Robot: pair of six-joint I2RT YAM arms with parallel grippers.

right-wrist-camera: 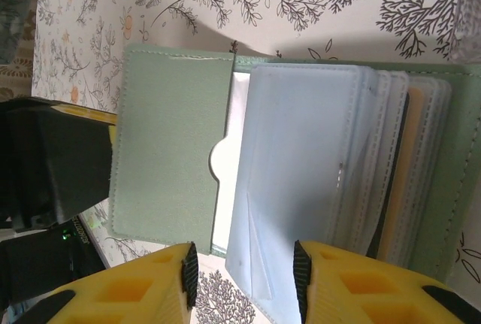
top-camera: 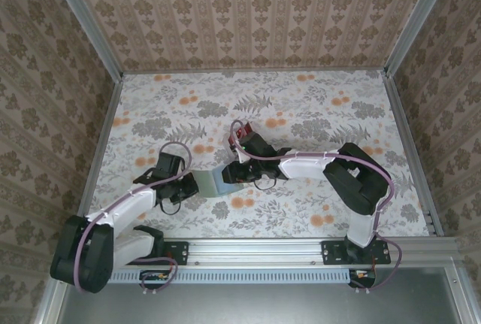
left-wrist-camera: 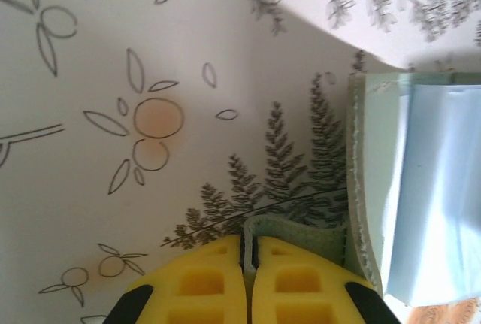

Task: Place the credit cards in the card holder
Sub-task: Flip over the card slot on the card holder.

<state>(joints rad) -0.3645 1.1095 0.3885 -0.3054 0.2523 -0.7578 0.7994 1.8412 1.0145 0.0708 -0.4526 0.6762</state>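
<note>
Left gripper (left-wrist-camera: 249, 250) clenches the sage-green folding card holder (left-wrist-camera: 366, 174); right gripper (right-wrist-camera: 244, 265) released; glossy red credit cards (top-camera: 238, 133), twelve o'clock, not yet inserted.

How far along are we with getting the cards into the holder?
Done: the card holder lies open, the left gripper shut on its edge. In hand: the right gripper hangs open over the clear sleeves, holding no card. Left: the sleeves look free of red cards; the credit cards seem to lie beyond that gripper, so picking and inserting remain.
</note>
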